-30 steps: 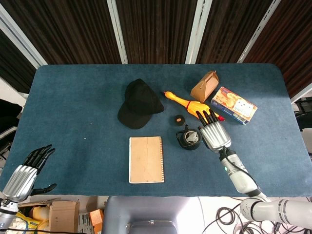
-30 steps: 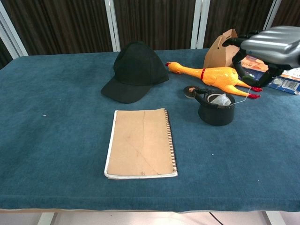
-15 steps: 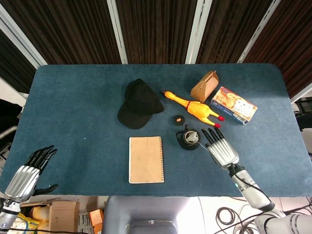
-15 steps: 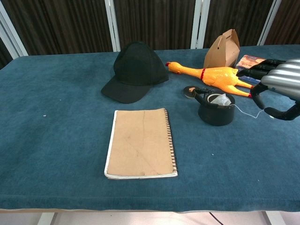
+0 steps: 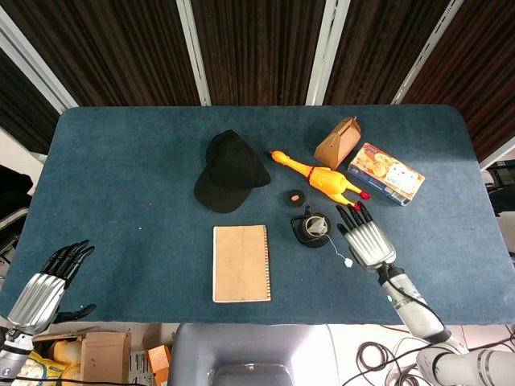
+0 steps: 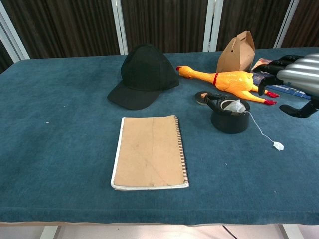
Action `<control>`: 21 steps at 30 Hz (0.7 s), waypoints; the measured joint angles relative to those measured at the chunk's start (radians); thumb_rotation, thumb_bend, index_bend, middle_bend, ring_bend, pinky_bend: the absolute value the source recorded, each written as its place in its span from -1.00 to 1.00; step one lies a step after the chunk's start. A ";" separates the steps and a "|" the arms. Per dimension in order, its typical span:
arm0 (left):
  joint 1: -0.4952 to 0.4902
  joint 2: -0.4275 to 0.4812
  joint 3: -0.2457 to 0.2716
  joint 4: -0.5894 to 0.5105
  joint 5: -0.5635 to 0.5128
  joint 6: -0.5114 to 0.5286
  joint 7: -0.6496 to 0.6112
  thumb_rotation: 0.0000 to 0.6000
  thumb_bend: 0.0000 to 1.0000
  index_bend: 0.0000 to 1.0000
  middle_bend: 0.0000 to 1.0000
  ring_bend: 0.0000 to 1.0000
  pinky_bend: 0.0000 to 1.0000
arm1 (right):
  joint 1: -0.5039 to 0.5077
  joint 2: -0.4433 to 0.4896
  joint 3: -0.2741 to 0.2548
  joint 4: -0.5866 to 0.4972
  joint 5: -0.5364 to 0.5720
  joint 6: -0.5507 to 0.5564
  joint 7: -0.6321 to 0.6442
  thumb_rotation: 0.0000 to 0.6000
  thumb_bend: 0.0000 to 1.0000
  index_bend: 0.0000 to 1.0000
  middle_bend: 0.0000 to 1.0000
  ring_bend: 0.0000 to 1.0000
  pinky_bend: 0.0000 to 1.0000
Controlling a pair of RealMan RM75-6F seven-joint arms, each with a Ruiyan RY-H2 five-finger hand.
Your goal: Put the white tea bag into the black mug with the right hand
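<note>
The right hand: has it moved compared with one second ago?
Yes. In the head view the right hand then covered the rubber chicken's tail; now it lies nearer the table's front edge, beside the black mug, holding nothing.

A robot test lab: a blue-carpeted table [image 5: 121,177] stands before dark slatted wall panels [image 5: 257,48], with loose cables [image 5: 378,354] and cardboard boxes [image 5: 100,354] on the floor

The tea bag [image 6: 236,105] is sitting in the mug [image 6: 230,118], its string trailing right onto the surface [image 6: 65,139]. The notebook [image 6: 151,152] is lying left of the mug, the cap [image 6: 144,74] behind it, the rubber chicken [image 6: 227,81] behind the mug.
</note>
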 measured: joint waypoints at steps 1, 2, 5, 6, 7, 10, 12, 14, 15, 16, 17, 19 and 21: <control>0.000 0.000 0.000 0.000 -0.001 0.000 0.000 1.00 -0.94 -1.00 -1.00 -1.00 -0.82 | 0.007 -0.002 0.009 0.002 0.016 -0.011 -0.002 1.00 -0.12 -0.37 -1.00 -1.00 -1.00; 0.000 0.000 0.000 0.000 -0.001 0.000 0.000 1.00 -0.94 -1.00 -1.00 -1.00 -0.82 | 0.017 -0.006 0.022 0.005 0.038 -0.027 -0.005 1.00 -0.12 -0.36 -1.00 -1.00 -1.00; 0.000 0.000 -0.002 0.001 -0.004 -0.001 -0.001 1.00 -0.94 -1.00 -1.00 -1.00 -0.82 | 0.045 -0.025 0.049 0.021 0.090 -0.063 -0.017 1.00 -0.12 -0.36 -1.00 -1.00 -1.00; -0.001 0.000 -0.002 0.002 -0.005 -0.002 -0.002 1.00 -0.94 -1.00 -1.00 -1.00 -0.82 | 0.053 -0.033 0.056 0.028 0.103 -0.073 -0.021 1.00 -0.12 -0.35 -1.00 -1.00 -1.00; -0.001 0.000 -0.002 0.002 -0.005 -0.002 -0.002 1.00 -0.94 -1.00 -1.00 -1.00 -0.82 | 0.061 -0.043 0.061 0.036 0.116 -0.083 -0.025 1.00 -0.12 -0.35 -1.00 -1.00 -1.00; -0.002 0.001 -0.003 0.002 -0.008 -0.005 -0.004 1.00 -0.94 -1.00 -1.00 -1.00 -0.82 | 0.085 -0.074 0.073 0.062 0.147 -0.108 -0.037 1.00 -0.12 -0.33 -1.00 -1.00 -1.00; -0.003 0.002 -0.004 0.003 -0.010 -0.006 -0.006 1.00 -0.94 -1.00 -1.00 -1.00 -0.82 | 0.096 -0.090 0.076 0.074 0.157 -0.117 -0.043 1.00 -0.12 -0.32 -1.00 -1.00 -1.00; -0.003 0.002 -0.005 0.004 -0.012 -0.006 -0.008 1.00 -0.94 -1.00 -1.00 -1.00 -0.82 | 0.102 -0.102 0.075 0.084 0.162 -0.122 -0.049 1.00 -0.12 -0.31 -1.00 -1.00 -1.00; -0.003 0.002 -0.005 0.004 -0.012 -0.006 -0.009 1.00 -0.94 -1.00 -1.00 -1.00 -0.82 | 0.104 -0.107 0.075 0.088 0.164 -0.124 -0.051 1.00 -0.12 -0.31 -1.00 -1.00 -1.00; -0.003 0.002 -0.005 0.004 -0.013 -0.006 -0.009 1.00 -0.94 -1.00 -1.00 -1.00 -0.82 | 0.106 -0.111 0.073 0.091 0.166 -0.126 -0.053 1.00 -0.12 -0.31 -1.00 -1.00 -1.00; -0.004 0.002 -0.006 0.004 -0.013 -0.006 -0.010 1.00 -0.94 -1.00 -1.00 -1.00 -0.82 | 0.109 -0.116 0.072 0.096 0.168 -0.128 -0.055 1.00 -0.12 -0.31 -1.00 -1.00 -1.00; -0.004 0.002 -0.006 0.004 -0.014 -0.008 -0.010 1.00 -0.94 -1.00 -1.00 -1.00 -0.82 | 0.112 -0.124 0.069 0.104 0.172 -0.131 -0.057 1.00 -0.12 -0.30 -1.00 -1.00 -1.00; -0.005 0.002 -0.006 0.004 -0.013 -0.008 -0.009 1.00 -0.94 -1.00 -1.00 -1.00 -0.82 | 0.116 -0.135 0.065 0.115 0.176 -0.136 -0.058 1.00 -0.12 -0.30 -1.00 -1.00 -1.00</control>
